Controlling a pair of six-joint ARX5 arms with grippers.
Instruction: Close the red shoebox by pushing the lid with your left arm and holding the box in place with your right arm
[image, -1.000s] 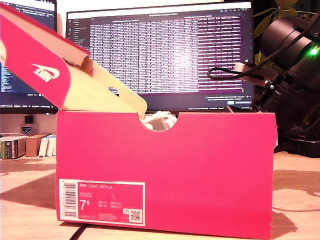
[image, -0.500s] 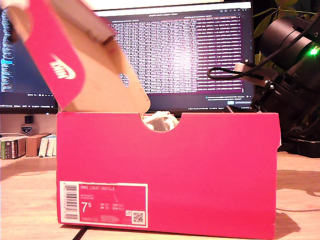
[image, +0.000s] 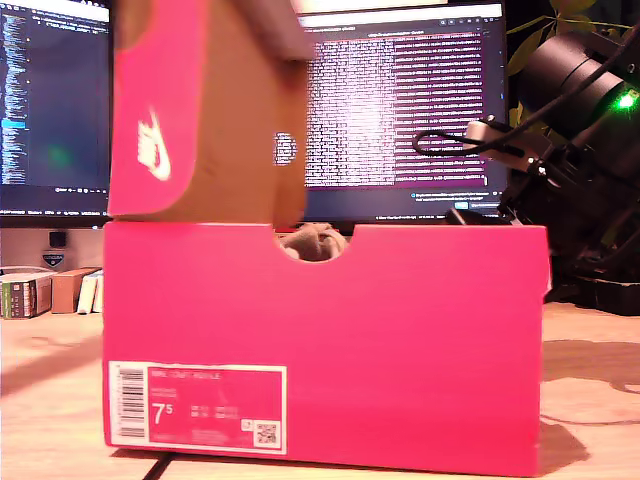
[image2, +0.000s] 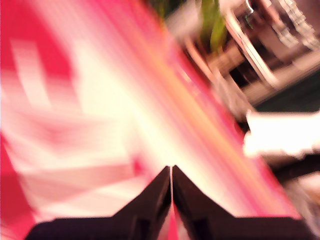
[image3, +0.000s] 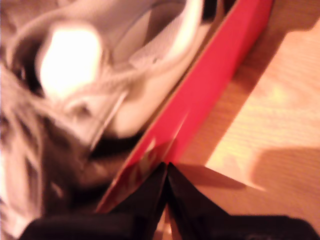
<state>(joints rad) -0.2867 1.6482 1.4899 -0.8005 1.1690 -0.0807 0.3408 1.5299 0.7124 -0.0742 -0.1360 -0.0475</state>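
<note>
Box (image: 330, 350): red, sits on the wooden counter (image: 590, 400).
Lid (image: 200, 110): stands almost straight up, above the exterior view's left end.
Shoe (image3: 115, 75): white, inside the box.
First gripper (image2: 171, 172): fingers pressed together, near blurry lid.
Second gripper (image3: 166, 167): fingers pressed together, at box wall.

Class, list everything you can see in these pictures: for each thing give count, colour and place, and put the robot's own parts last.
shoebox: one, red, on the table, fills the exterior view
lid: one, red outside, brown inside, raised above the box at the exterior view's left
shoe: one seen, white, inside the box
monitors: two, dark, behind the box
table: one, light wood
books: several, at the exterior view's left edge
first tool: black, shut, near the lid
second tool: black, shut, at the box wall
</note>
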